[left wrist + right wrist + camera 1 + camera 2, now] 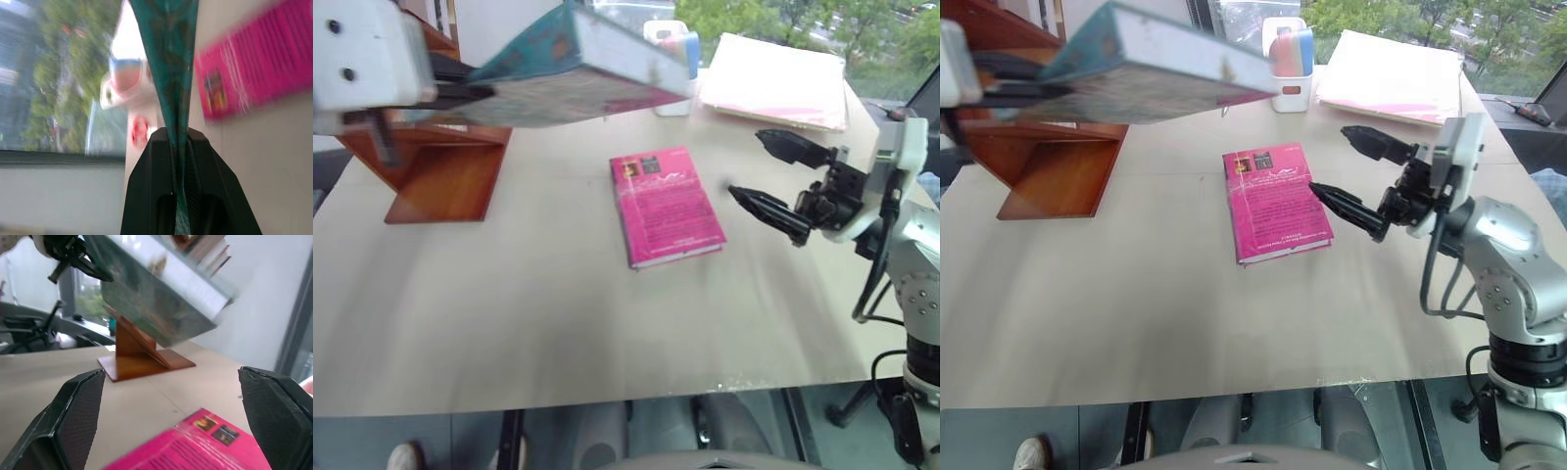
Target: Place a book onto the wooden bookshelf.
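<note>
Head views: the left gripper (460, 95) holds the book (573, 69) in the air over the table (558, 304), jaws clamped on one edge, the far end cantilevered toward a white holder (1290, 61). The bookshelf (440, 166) stands just beyond and below the book, its upper part cut off by the frame. The right gripper (1356, 171) hangs beside a pink book (1273, 201), jaws wide apart and empty. A paper stack (773, 78) lies at the far edge.

Left wrist view: both fingers (151, 191) pinch the book's thin edge. Risk: so narrow a grip may let the book sag or slip during the swing.

Right wrist view: the book hangs above the shelf's base. Which board is free cannot be made out, so a misjudged approach could strike the supports.
</note>
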Available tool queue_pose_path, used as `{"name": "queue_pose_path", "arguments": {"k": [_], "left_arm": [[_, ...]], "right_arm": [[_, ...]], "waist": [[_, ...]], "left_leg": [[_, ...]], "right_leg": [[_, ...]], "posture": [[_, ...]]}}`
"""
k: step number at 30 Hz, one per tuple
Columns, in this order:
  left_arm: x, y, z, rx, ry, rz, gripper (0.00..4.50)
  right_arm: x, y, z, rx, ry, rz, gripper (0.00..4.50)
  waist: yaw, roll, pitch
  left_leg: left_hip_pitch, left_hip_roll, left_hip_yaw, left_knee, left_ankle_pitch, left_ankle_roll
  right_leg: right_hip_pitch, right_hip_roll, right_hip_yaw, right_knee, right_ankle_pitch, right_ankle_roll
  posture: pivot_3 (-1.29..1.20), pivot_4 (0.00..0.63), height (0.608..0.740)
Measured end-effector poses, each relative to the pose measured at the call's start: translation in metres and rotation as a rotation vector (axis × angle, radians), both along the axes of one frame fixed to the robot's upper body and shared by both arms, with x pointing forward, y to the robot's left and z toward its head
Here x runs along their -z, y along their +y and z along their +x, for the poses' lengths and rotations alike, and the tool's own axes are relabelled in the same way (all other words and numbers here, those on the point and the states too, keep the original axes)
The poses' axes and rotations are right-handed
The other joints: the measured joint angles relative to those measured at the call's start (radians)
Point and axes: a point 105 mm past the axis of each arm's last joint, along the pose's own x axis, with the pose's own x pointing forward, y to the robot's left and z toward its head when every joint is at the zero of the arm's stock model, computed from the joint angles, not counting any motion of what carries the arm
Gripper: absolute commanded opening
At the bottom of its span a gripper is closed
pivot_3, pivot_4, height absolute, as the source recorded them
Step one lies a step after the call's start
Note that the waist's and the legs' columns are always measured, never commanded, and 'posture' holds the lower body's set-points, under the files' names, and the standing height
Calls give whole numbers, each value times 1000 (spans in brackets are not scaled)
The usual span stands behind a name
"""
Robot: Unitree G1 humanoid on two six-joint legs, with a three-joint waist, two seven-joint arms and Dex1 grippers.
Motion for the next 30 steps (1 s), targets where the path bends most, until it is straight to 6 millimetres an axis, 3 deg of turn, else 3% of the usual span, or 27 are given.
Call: {"name": "queue_pose_path", "arguments": {"k": [1, 5, 11, 15, 17, 18, 22, 30], "left_arm": [[-8, 20, 0, -78, -37, 56, 60], [-21, 60, -2, -215, -99, 161, 60], [-29, 90, 7, -259, -179, 190, 60], [0, 113, 28, -262, -102, 155, 60], [28, 130, 37, -301, -8, 142, 60], [35, 135, 38, -310, 8, 144, 60], [30, 143, 38, -324, -24, 148, 60], [36, 151, 44, -367, -9, 149, 60]], "right_arm": [[1, 3, 4, -15, -1, 0, 4500], [4, 14, 7, -56, -1, 10, 4500], [-4, 18, 4, -68, -36, 22, 4500], [-6, 21, 1, -55, -48, 38, 4500], [-3, 21, -2, -44, -45, 39, 4500], [-1, 20, -3, -40, -42, 38, 4500], [1, 21, -12, -35, -55, 24, 4500], [-17, 27, -24, -69, -125, 59, 4500]], "waist": [[0, 0, 0], [0, 0, 1], [11, -2, 1], [17, -1, 1], [16, -2, 1], [16, -4, 1], [10, -6, 1], [-16, -6, 1]], "left_leg": [[0, 0, 0, 0, 0, 0], [-1, 1, 1, 0, 0, 0], [-1, 1, 1, 2, 0, 0], [0, 1, 2, 3, 0, 0], [-2, 1, 2, 4, 0, 0], [-2, 1, 2, 4, 0, 0], [-3, 1, 3, 6, 0, 0], [1, 8, 3, 9, 0, 0]], "right_leg": [[0, 0, 0, 1, 0, 0], [-1, 0, 0, 0, 0, 0], [-1, 0, -1, 2, 0, 0], [-2, 0, 0, 7, 0, 0], [-4, 0, 0, 9, 0, 0], [-5, 0, 0, 10, 0, 0], [-5, 0, 1, 11, 0, 0], [-5, 5, 2, 18, 0, 0]], "posture": [[0, 150, 740], [0, 150, 740], [0, 150, 740], [0, 150, 740], [0, 150, 740], [0, 150, 740], [0, 150, 740], [0, 150, 740]]}}
